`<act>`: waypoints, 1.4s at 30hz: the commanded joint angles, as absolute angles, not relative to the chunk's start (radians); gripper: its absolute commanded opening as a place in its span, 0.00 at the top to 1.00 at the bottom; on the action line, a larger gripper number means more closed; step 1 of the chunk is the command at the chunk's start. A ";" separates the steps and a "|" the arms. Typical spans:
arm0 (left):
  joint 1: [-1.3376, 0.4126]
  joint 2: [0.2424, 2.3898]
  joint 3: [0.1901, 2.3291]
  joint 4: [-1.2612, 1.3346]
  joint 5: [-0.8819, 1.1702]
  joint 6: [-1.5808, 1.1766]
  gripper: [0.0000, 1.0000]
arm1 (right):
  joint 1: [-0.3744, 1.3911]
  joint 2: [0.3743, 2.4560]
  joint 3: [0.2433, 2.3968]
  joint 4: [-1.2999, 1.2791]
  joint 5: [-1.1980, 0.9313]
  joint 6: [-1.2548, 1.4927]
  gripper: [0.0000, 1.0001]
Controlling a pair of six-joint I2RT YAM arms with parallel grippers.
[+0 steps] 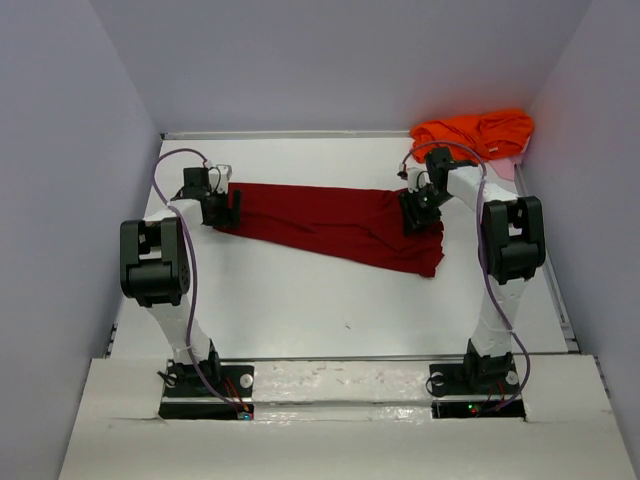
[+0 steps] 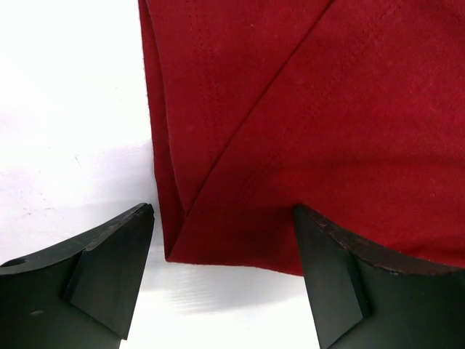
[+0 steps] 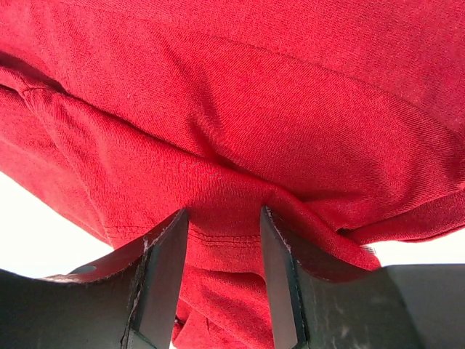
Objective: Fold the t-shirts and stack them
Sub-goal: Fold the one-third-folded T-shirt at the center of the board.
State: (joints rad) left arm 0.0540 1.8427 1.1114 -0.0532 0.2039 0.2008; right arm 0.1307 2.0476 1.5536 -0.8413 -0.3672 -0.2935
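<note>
1. Crimson t-shirt (image 1: pixel 330 222): lies across the middle of the table (image 1: pixel 330 310) as a long, partly folded band. Its left end shows a diagonal fold line. Its right end is wider and rumpled.
2. Orange t-shirt (image 1: pixel 475 133): a crumpled heap in the far right corner of the table, unfolded and not yet stacked.
3. Right gripper (image 3: pixel 223 214): at the crimson shirt's right end, jaws standing either side of a bunched ridge of cloth. Cloth fills the gap, but I cannot tell whether it is truly pinched.
4. Left gripper (image 2: pixel 224 218): released, jaws wide, straddling the edge of the shirt's left end low over the table and grasping nothing.
5. Risk, by my judgement: the right jaws may catch only the top layer, so a lift would peel the fold open. With the left end unheld, any pull would drag the band askew. The left fingers might nip only the hem and slip off.
6. Pose: left arm (image 1: pixel 155 260) and right arm (image 1: pixel 512 240) both reach forward from the near edge, elbows raised, wrists pitched down onto the cloth. The right arm's forearm passes just beside the orange heap.
</note>
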 commanded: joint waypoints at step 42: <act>0.037 1.862 1.134 -0.006 0.227 0.229 0.35 | 0.132 1.974 1.523 -0.818 -0.357 -0.322 0.52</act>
